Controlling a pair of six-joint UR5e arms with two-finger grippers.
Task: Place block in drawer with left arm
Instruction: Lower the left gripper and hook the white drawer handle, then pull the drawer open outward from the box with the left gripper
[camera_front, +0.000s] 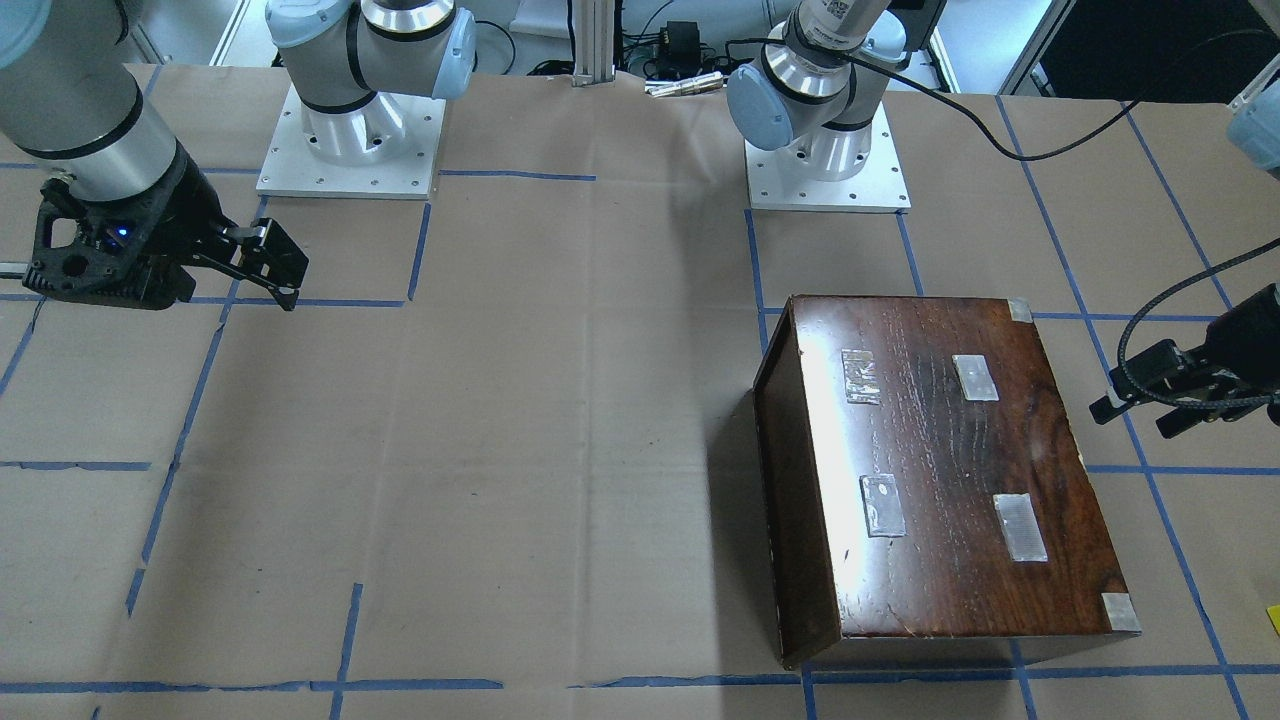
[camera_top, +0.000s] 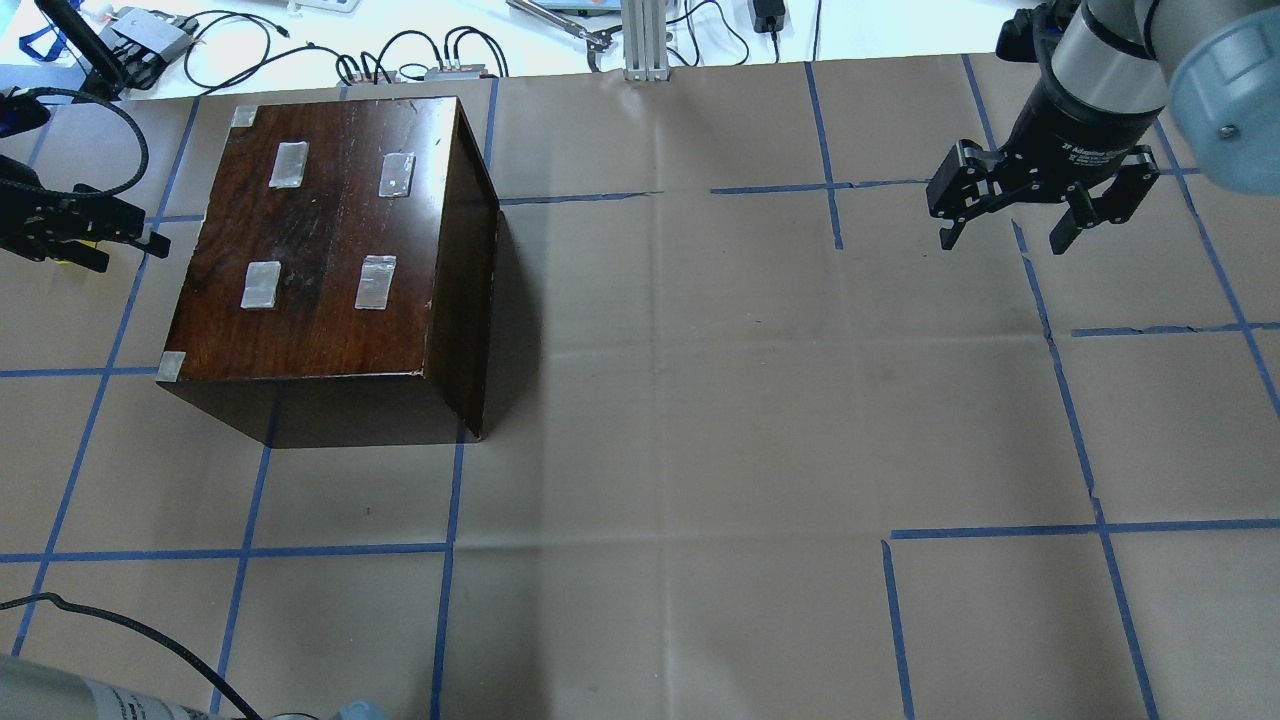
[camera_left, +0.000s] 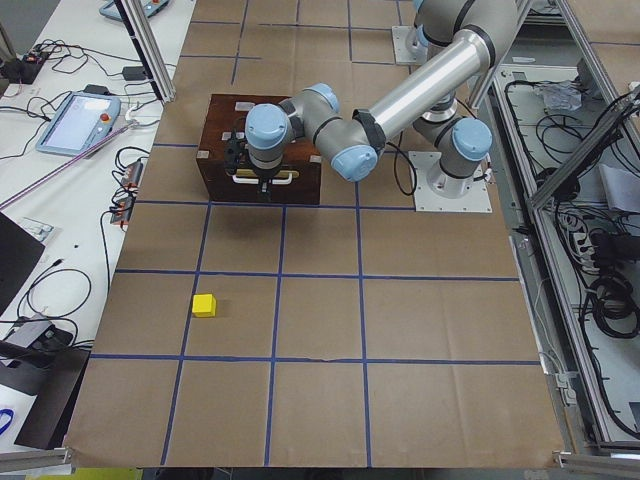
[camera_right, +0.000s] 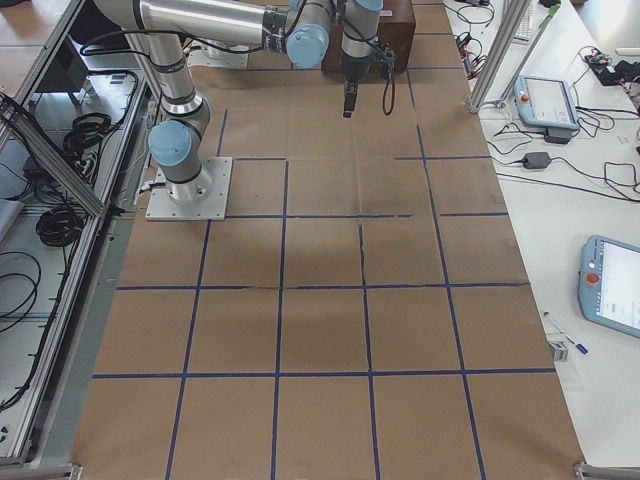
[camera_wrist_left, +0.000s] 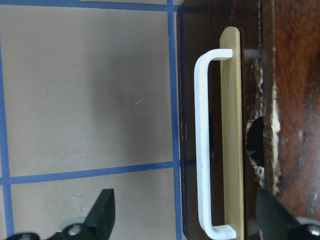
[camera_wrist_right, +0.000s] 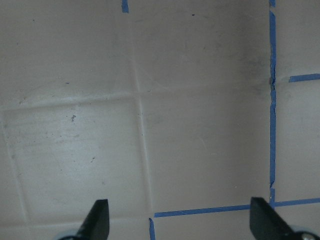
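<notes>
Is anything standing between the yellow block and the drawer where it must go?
Nothing lies on the table between the block and the cabinet, but the drawer looks shut. The open left claw is at its white handle.

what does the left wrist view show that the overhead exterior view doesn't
Only the left wrist view: the white handle on the drawer front and its notch, seen past the open left gripper.
Only the overhead: the silver tape patches on the cabinet's top, and the open right gripper above the paper.
Both: the dark wooden cabinet, the left gripper, and the brown paper with blue tape lines.
</notes>
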